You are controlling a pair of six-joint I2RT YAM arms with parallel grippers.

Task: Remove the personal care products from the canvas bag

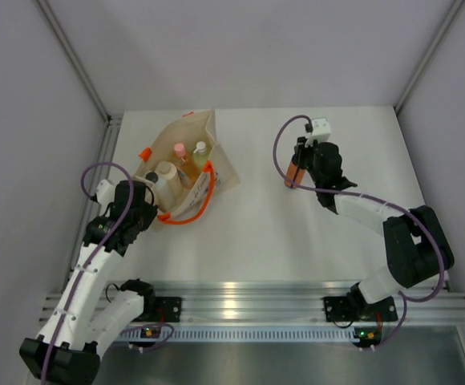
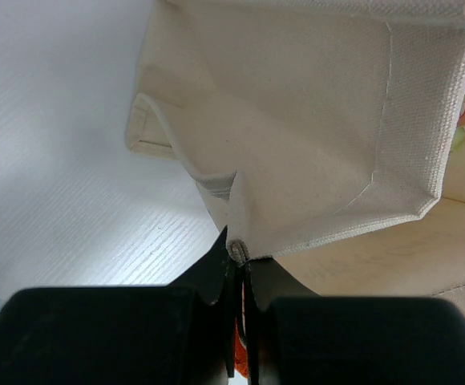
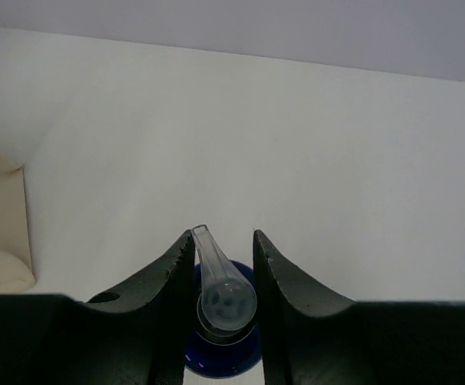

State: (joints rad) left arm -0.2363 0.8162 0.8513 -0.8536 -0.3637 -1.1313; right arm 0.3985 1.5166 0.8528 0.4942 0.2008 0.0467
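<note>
The beige canvas bag lies open at the table's back left, its orange handle looped at the front. Inside show a cream squat bottle, a peach bottle with a pink cap, a yellow-green one with a white cap and a dark-capped one. My left gripper is shut on the canvas bag's folded edge. My right gripper is shut on the clear pump top of the orange bottle with a dark-blue top, right of the bag.
Grey walls enclose the white table on three sides. An aluminium rail carrying both arm bases runs along the near edge. A corner of the bag shows at the left of the right wrist view.
</note>
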